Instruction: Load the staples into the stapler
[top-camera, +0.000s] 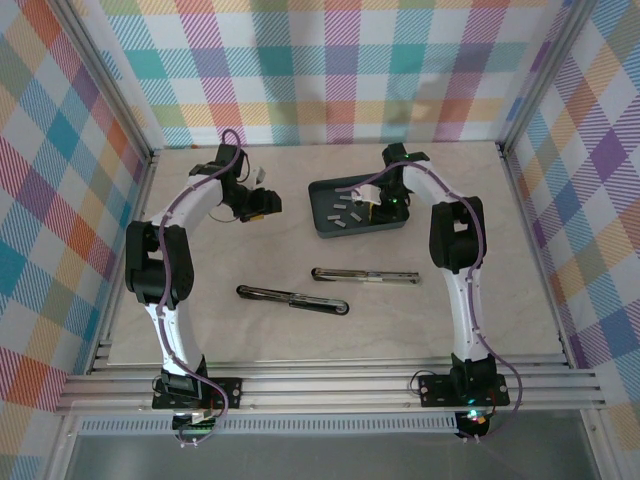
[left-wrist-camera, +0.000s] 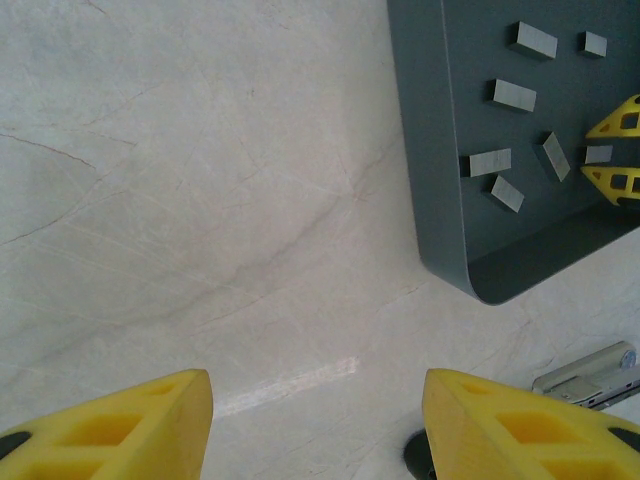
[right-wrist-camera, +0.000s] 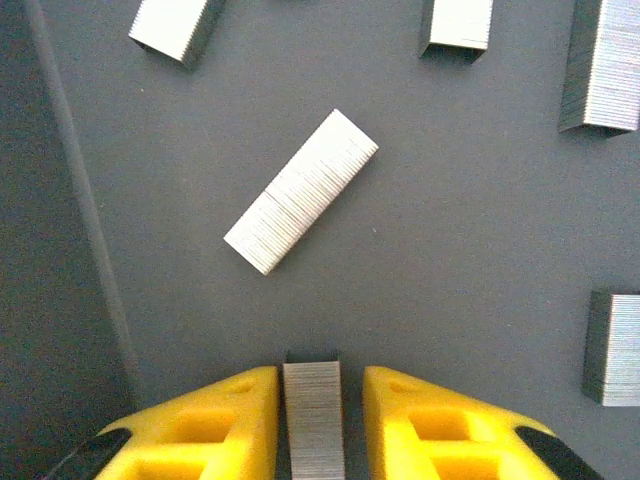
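Inside the tray (top-camera: 318, 212), the right pincer (right-wrist-camera: 318, 380) stands narrow around one strip (right-wrist-camera: 313, 420) of the staples (right-wrist-camera: 300, 190). A sliver of tray floor shows on each side of the strip, so I judge it not yet clamped. The sliver looks wider on one side. If the pincer closes from here, one finger would likely meet the strip first and shove or twist it across the smooth floor, leaving a skewed hold. Too hard a squeeze could snap the glued strip, and too light a one could let it slip out on the lift. The angled strip just beyond the fingertips, deeper in the tray, could get nudged if the pincer creeps forward.

Off the tray's left side, the left pincer (left-wrist-camera: 315, 400) hangs wide and empty over the bare counter (left-wrist-camera: 200, 200). On the tray's near side lie two opened staplers (top-camera: 365, 275) (top-camera: 292, 297), well apart from it, so the strip has a long way to travel without slipping.
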